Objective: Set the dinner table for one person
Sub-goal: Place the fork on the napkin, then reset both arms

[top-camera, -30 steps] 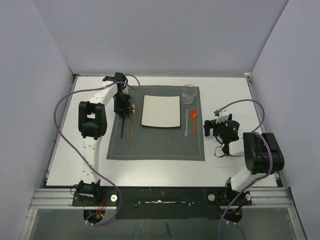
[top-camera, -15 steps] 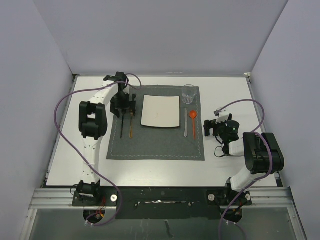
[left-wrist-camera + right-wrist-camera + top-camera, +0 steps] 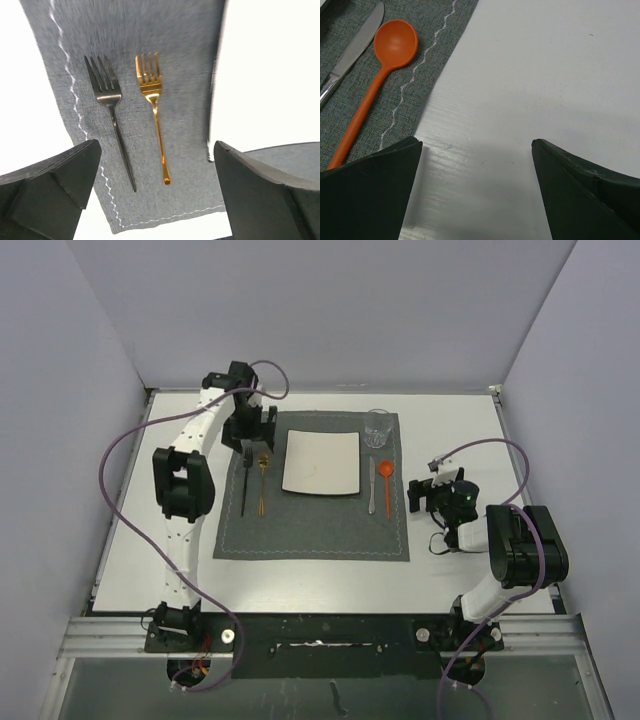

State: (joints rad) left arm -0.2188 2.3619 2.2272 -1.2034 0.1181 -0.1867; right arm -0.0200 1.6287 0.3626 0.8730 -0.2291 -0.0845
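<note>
So the dinner table (image 3: pixel 440 430) is taking up basically the whole floor of the booth, running from the arm bases out to the back wall, and it's carrying everything else. The dark grey placemat (image 3: pixel 310 525) is lying square in the middle of it, I'm guessing so both arms can get at it. The left gripper (image 3: pixel 157 144) is hanging above the far-left part of the mat with its jaws spread wide and nothing in them, looking straight down at the forks. To me that's reading like a drop-off that's done. The right gripper (image 3: pixel 477 142) is sitting low over bare tabletop just off the mat's right edge, jaws also released and empty, probably parked out of the way. The square white plate (image 3: pixel 321 462) is sitting in the far half of the mat, centred, the way a place setting wants it. The clear glass (image 3: pixel 378 427) is standing upright at the mat's far right corner, just beyond the knife (image 3: pixel 372 485). The knife and the orange spoon (image 3: pixel 388 480) are lying side by side right of the plate, while the black fork (image 3: pixel 111 115) and gold fork (image 3: pixel 154 115) are lying parallel on the left, tines pointing away from the bases. It's looking pretty much finished to me.
</note>
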